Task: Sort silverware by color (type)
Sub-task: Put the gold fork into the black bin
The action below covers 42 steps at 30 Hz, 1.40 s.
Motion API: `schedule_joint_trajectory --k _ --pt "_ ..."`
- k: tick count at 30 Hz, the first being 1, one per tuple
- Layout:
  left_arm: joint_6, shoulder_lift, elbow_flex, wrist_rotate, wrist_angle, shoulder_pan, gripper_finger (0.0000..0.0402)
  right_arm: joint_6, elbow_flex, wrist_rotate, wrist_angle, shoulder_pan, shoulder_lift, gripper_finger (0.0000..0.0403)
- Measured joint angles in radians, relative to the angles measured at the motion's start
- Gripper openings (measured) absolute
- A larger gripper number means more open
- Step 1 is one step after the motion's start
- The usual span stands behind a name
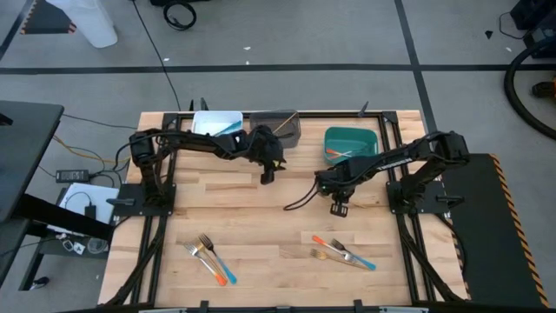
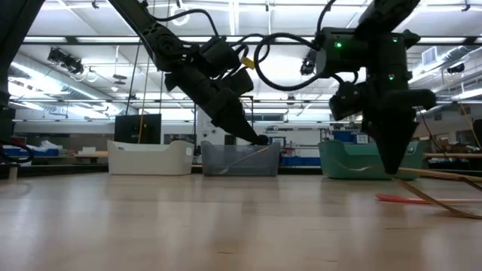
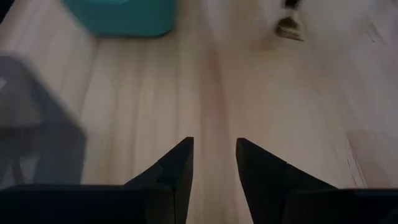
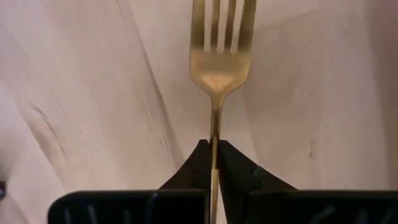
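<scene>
— What have the right gripper's (image 4: 214, 149) fingers got?
— They pinch a golden fork (image 4: 219, 62) by its handle, above the tabletop (image 1: 261, 217) centre.
— And the left gripper (image 3: 214, 152)?
— Fingers narrowly apart, empty, beside the grey bin (image 1: 282, 130).

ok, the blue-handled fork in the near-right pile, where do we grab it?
By the blue handle, from straight above, fingers across it. The fork lies flat, its tine end overlapping the orange-handled fork; the handle pokes out clear on the right.
</scene>
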<state>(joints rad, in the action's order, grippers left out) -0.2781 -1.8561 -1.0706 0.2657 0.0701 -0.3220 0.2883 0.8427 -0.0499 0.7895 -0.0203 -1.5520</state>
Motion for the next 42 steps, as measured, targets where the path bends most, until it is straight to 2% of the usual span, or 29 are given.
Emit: schedule_joint_trajectory --k 2,8,15,21,23,30,34,42 --pt "-0.022 0.000 0.000 0.000 0.000 0.013 0.0130 -0.017 0.013 0.016 0.012 -0.015 0.000 0.0018" --pt "-0.004 0.006 0.001 -0.002 -0.023 0.023 0.0130 -0.070 0.045 0.158 0.029 -0.051 0.008 0.0019" --pt "-0.019 0.034 0.001 0.004 -0.070 0.044 0.0130 -0.129 0.048 0.202 -0.094 -0.123 0.090 0.0020" --pt "-0.104 0.037 0.001 -0.003 -0.055 0.112 0.0130 -0.137 0.048 0.066 -0.212 -0.208 0.140 0.0020" --pt "-0.144 0.037 0.001 -0.061 -0.034 0.142 0.0130 -0.134 0.048 -0.002 -0.244 -0.235 0.135 0.0020" --pt "-0.376 0.037 0.001 -0.381 0.117 0.233 0.0130 -0.082 0.048 -0.195 -0.324 -0.309 0.078 0.0020" --pt "-0.466 0.039 0.000 -0.436 0.147 0.252 0.0130 -0.039 0.048 -0.287 -0.354 -0.325 0.050 0.0020" --pt "-0.644 0.039 0.000 -0.547 0.158 0.277 0.0131 0.075 0.048 -0.390 -0.423 -0.340 0.050 0.0020"
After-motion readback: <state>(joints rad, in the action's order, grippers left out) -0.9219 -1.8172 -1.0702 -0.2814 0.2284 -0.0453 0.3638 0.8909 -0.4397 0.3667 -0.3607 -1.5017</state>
